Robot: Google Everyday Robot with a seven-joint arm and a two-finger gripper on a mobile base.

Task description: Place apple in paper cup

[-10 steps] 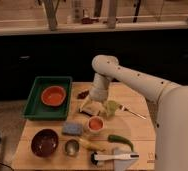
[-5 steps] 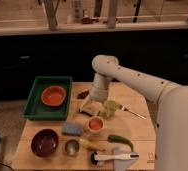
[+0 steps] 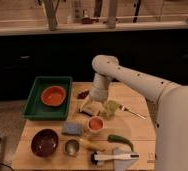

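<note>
The apple is a small red-orange round thing in the middle of the wooden table. A pale rim surrounds it, so it appears to sit in the mouth of the paper cup, whose short cream wall shows just below it. My gripper hangs from the white arm, a little behind and to the left of the apple and cup, well above the table. It does not touch them.
A green tray holds an orange bowl at the left. A dark red berry cluster, a pale green item, a blue sponge, a maroon bowl, a metal cup, a green pepper and a white tool lie around.
</note>
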